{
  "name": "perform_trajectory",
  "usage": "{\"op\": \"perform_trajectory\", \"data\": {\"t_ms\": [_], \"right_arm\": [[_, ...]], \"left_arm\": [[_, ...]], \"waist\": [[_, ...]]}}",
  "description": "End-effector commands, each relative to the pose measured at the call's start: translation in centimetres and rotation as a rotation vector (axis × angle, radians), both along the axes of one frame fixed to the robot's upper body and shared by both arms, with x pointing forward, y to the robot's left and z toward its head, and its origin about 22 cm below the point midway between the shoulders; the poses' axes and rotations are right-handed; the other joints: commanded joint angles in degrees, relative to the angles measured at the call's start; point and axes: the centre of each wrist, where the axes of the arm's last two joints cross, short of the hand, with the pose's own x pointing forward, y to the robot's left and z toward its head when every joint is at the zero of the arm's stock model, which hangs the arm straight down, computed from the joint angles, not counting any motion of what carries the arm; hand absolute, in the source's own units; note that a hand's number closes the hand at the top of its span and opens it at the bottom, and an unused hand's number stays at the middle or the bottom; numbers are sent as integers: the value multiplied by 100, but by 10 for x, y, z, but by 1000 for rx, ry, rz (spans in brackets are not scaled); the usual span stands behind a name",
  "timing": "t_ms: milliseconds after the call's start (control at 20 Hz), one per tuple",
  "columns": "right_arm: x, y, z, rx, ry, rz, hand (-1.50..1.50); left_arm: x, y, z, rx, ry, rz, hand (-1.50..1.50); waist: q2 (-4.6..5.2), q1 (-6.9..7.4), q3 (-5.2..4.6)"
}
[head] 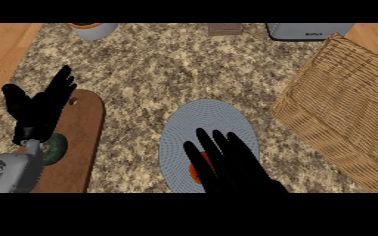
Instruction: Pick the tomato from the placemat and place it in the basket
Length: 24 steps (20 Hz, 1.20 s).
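Red tomato lies on the placemat under the right hand, fingers straight; left hand open, basket well apart

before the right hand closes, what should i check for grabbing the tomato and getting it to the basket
1. Tomato on the round placemat: ok, its red edge shows beside the fingers.
2. Right hand over the tomato: ok, it covers most of it.
3. Fingers curled round the tomato: not ok, they are straight.
4. Hand touching the tomato: cannot tell from this view.
5. Wicker basket in view to the placemat's right: ok.
6. Left hand out of the way: ok, open over the cutting board at the left.
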Motion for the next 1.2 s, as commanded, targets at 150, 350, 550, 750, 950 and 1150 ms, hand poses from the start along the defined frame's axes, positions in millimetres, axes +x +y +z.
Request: {"op": "perform_trajectory", "data": {"t_ms": [150,350,550,750,950,1150], "right_arm": [[-26,-26,-7,77,-33,-45,-150],[-11,-31,-39,60,-69,-53,-150],[7,-20,-62,124,-112,-68,-150],[17,-11,-117,178,-138,-59,-150],[20,-9,-166,221,-107,-64,-150],[33,29,-158,137,-48,-84,-150]], "left_arm": [[-5,-10,14,-4,3,-7,0],[-4,4,9,17,-23,-3,0],[0,-2,7,-14,-20,-10,0],[3,-2,3,-14,-3,-18,0],[-9,3,-10,2,-12,-35,0],[-5,10,-4,5,-30,-13,0]], "waist": [[18,66,10],[23,52,15],[37,85,8],[48,87,10],[48,112,8],[42,116,2]]}}
